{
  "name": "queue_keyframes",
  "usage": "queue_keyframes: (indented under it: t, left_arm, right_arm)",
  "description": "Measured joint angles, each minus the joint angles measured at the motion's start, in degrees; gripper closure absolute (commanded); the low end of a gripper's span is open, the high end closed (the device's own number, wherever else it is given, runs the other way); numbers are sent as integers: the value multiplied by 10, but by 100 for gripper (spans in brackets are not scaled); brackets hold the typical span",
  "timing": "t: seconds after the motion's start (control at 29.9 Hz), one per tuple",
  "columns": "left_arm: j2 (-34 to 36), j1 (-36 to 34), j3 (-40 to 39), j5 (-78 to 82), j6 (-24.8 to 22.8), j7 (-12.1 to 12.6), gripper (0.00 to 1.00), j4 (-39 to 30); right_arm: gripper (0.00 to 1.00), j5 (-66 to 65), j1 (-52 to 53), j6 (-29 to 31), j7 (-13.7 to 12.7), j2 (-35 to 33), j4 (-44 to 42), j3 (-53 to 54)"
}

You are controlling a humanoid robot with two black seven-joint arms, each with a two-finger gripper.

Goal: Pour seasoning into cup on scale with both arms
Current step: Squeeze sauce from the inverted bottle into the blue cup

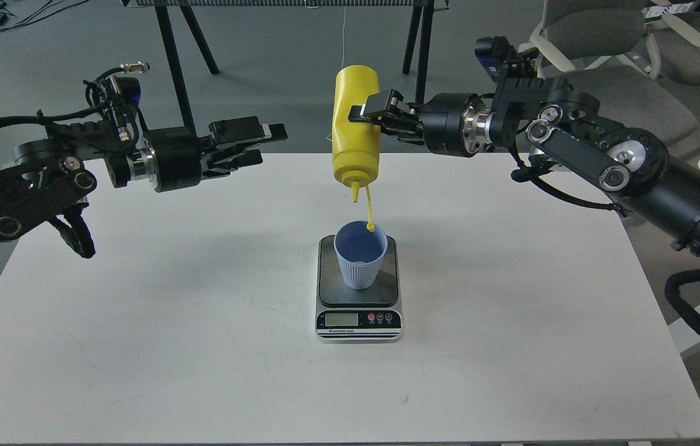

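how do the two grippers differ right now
The right gripper is shut on the yellow seasoning bottle, holding it upside down with its nozzle above the blue cup; the left gripper holds nothing, its fingers apart.
The right gripper sits near the table's middle line, over the scale; the left gripper hangs off to the side, away from the cup.
Both are black, raised above the table, and point inward.

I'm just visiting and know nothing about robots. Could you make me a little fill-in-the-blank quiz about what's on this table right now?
1. The right gripper holds the yellow bottle with its nozzle pointing ____.
2. The blue cup stands on the ____.
3. The left gripper holds ____.
4. The bottle's small tethered cap dangles just above the cup's ____.

Missing words: down; scale; nothing; rim.
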Motion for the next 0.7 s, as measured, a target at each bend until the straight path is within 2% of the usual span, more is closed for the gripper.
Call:
queue_keyframes:
  t: [0.7]
  left_arm:
    - [-1, 7, -1, 0, 0, 0, 0, -1]
  right_arm:
    - [92, -45, 33, 0, 2, 21, -22, -39]
